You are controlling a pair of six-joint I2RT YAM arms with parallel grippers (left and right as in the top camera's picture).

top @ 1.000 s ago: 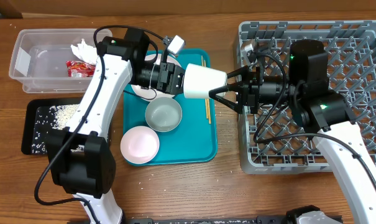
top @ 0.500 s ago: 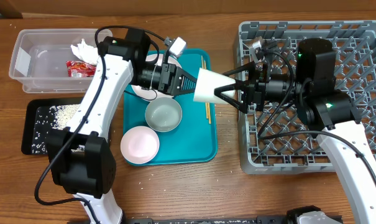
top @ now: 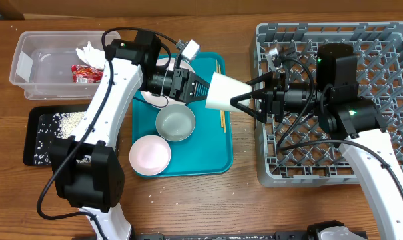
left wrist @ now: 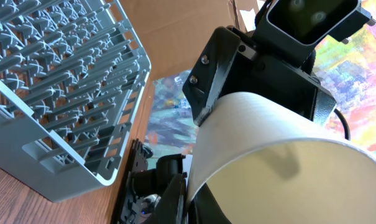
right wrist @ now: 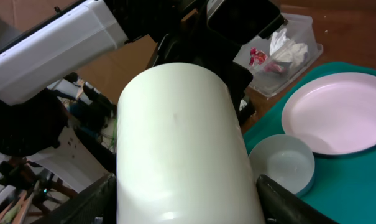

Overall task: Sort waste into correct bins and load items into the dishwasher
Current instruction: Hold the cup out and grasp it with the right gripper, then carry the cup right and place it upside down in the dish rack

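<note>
The cup hangs on its side above the right edge of the teal tray. The right gripper clamps its narrow end, one finger on either side. The left gripper sits at the wide rim; whether it grips cannot be told. The tray carries two bowls and chopsticks. The rack is to the right.

Wooden table — warm brown grain

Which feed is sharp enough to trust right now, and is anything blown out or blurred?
Overhead: sharp, evenly lit, cup free of glare. Left wrist: cup looms close, far background blurred. Right wrist: cup blocks the middle, no glare.
</note>
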